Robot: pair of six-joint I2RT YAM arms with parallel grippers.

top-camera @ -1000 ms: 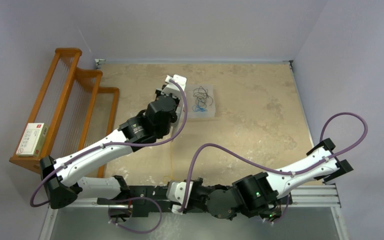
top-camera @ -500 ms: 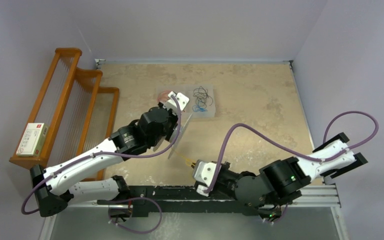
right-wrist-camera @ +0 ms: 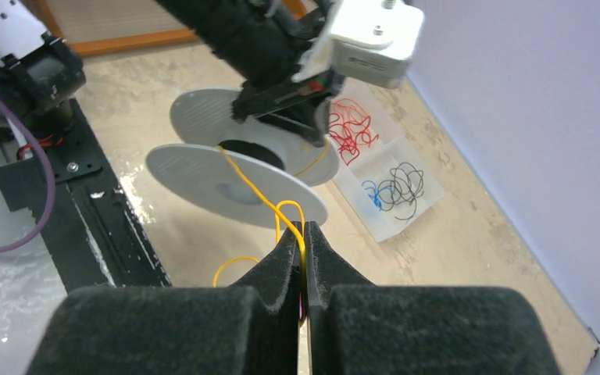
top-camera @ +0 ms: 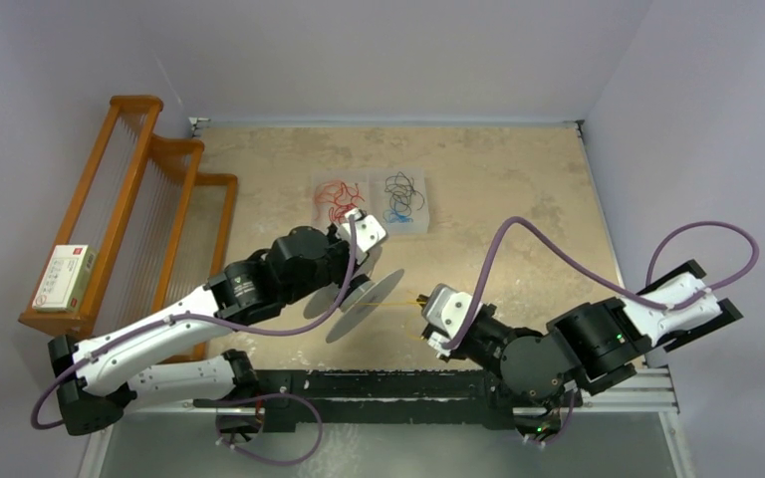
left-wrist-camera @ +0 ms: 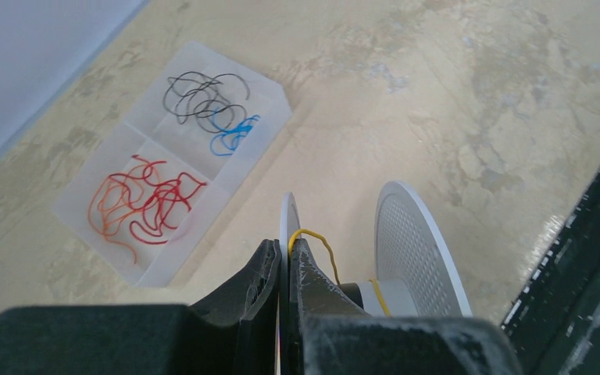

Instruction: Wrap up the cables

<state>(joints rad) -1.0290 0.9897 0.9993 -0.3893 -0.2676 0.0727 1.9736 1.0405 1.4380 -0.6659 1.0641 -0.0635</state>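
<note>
My left gripper [top-camera: 363, 271] is shut on one flange of the white spool [top-camera: 367, 299] and holds it on edge over the middle of the table. In the left wrist view the fingers [left-wrist-camera: 285, 248] clamp the thin flange [left-wrist-camera: 289, 223], and the other flange [left-wrist-camera: 418, 250] stands to the right. A yellow cable [left-wrist-camera: 316, 242] loops over one finger down to the hub. My right gripper [right-wrist-camera: 303, 231] is shut on the yellow cable [right-wrist-camera: 254, 186], which runs from the spool [right-wrist-camera: 226, 183] to my jaws. A loose end curls below. In the top view the right gripper [top-camera: 422, 301] sits just right of the spool.
A translucent tray [top-camera: 415, 225] at the back holds red wires [top-camera: 334, 199] and black and blue wires [top-camera: 400, 195]. A wooden rack [top-camera: 149, 199] with a small box [top-camera: 65, 277] stands at the left. A black rail [top-camera: 359, 383] runs along the near edge.
The left gripper has carried the spool from beside the tray toward the near middle, uncovering the red wires. The right gripper has moved right and away from the near edge, holding the cable.
</note>
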